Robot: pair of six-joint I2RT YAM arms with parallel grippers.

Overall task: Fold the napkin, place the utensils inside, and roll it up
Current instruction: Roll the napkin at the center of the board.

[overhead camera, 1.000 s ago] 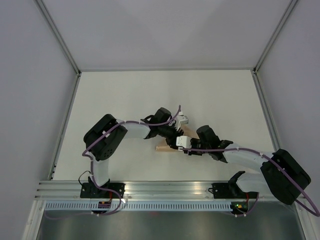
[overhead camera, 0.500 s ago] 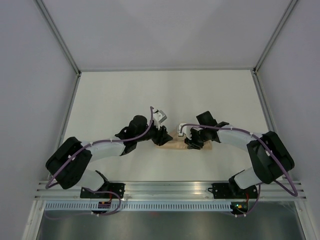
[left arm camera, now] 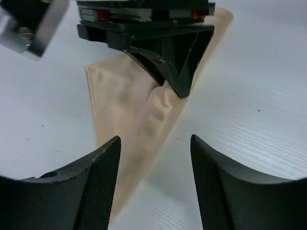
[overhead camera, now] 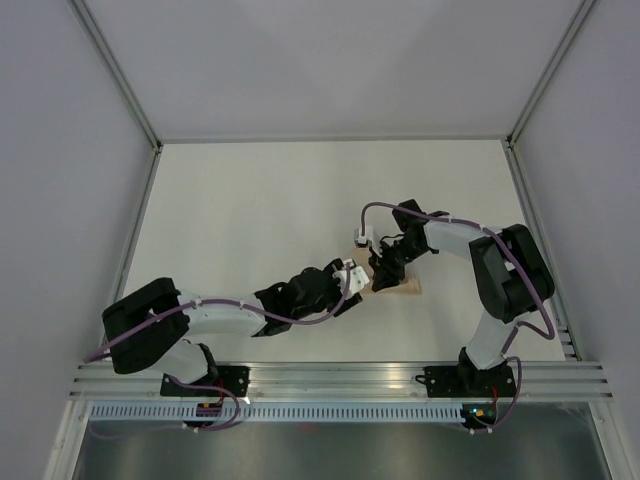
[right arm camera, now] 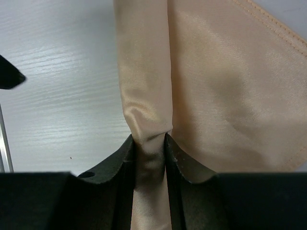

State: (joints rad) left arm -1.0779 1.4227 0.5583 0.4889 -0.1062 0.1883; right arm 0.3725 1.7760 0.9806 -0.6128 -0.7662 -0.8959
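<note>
The peach-orange napkin (overhead camera: 406, 286) lies folded into a narrow tapering shape at the table's middle, mostly under the two grippers. My right gripper (overhead camera: 384, 271) is shut on a rolled ridge of the napkin (right arm camera: 216, 86), pinched between its jaws (right arm camera: 149, 143). My left gripper (overhead camera: 357, 279) is open and empty just left of it, low over the napkin's narrow end (left arm camera: 129, 110) and the bare table (left arm camera: 153, 143). One of the right gripper's fingers (left arm camera: 177, 62) shows at the top of the left wrist view, pressing the cloth. The utensil is hidden or out of view.
The white table (overhead camera: 250, 200) is bounded by metal rails at left (overhead camera: 135, 230) and right (overhead camera: 530, 230), with grey walls behind. The arm bases sit on the rail at the near edge (overhead camera: 330, 378).
The left arm has raised its gripper a little. The right arm has swung its elbow up and back. Less of the napkin shows now.
</note>
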